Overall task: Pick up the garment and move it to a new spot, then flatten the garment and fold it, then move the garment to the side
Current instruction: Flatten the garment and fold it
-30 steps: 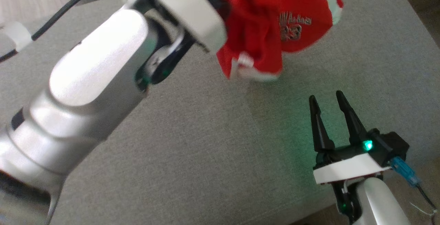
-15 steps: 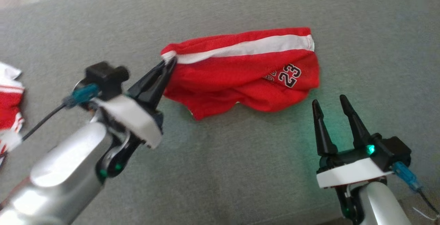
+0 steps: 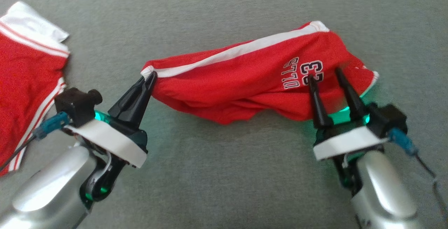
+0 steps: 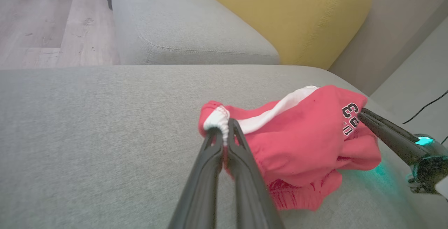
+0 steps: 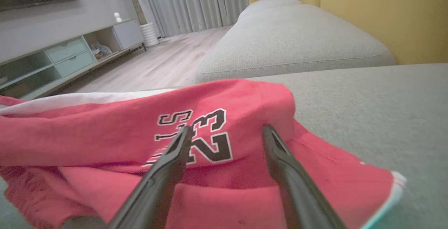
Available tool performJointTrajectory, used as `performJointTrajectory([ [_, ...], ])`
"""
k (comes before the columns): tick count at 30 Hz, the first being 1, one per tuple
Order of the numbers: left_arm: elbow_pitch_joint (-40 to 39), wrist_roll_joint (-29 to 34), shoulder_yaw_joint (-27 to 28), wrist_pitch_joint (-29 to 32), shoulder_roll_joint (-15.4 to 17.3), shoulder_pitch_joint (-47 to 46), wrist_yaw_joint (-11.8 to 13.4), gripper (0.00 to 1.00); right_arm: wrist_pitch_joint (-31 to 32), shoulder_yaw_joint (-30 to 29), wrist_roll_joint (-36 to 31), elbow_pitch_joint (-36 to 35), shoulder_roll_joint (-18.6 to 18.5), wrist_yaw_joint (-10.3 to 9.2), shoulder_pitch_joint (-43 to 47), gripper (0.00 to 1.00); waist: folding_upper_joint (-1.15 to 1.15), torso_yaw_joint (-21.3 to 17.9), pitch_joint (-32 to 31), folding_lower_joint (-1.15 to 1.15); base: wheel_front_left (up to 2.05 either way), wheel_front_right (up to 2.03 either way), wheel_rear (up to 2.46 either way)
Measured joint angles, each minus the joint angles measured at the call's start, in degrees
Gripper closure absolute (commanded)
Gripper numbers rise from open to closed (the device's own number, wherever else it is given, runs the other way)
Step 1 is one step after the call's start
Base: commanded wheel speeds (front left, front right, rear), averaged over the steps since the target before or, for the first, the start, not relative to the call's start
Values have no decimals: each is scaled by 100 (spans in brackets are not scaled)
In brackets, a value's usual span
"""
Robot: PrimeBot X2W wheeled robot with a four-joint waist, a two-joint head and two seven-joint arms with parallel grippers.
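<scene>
Fingers [image 3: 133, 99] of left gripper [image 3: 152, 75] clenched on white waistband corner of red fabric shorts with a white side stripe [image 3: 238, 82]; judged an anchor for stretching flat. Shorts bunched mid-way across grey woven sofa cushion [image 3: 224, 180]. Right gripper [image 3: 323, 73] spread wide, its left tip over the "23" print, the other over plain red fabric to the right, grasping nothing; likely lining up the opposite end. Second red-and-white garment [image 3: 28, 71] well apart at left.
</scene>
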Motion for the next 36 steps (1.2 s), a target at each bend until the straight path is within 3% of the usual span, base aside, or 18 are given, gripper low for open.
performJointTrajectory([
  [5,160,26,-35,-51,-211,-55,-80,100,111,194,203,750,-582,0,-828,0,0,316,73,0,0,0,0],
  [10,291,67,-83,-101,-393,-192,-177,100,530,612,631,925,-1111,0,-1489,0,0,508,126,0,0,0,0],
  [20,627,179,-291,-152,-851,-593,-478,100,2562,1968,2113,1510,-2269,0,-2933,0,0,952,381,0,0,0,0],
  [25,831,236,-410,-196,-1098,-805,-606,100,3438,2581,2938,1463,-2826,0,-3176,0,0,1220,513,0,0,0,0],
  [26,873,236,-425,-198,-1139,-839,-627,100,3486,2641,3077,1412,-2924,0,-3209,9,0,1264,536,-1,0,0,0],
  [28,946,236,-457,-229,-1199,-877,-643,100,3538,2777,3288,1350,-3076,0,-3300,100,0,1333,573,-1,0,0,0],
  [36,1227,449,-453,-416,-1200,-1037,-680,100,3151,3145,3739,1216,-3177,0,-3376,100,0,1267,505,-1,0,0,0],
])
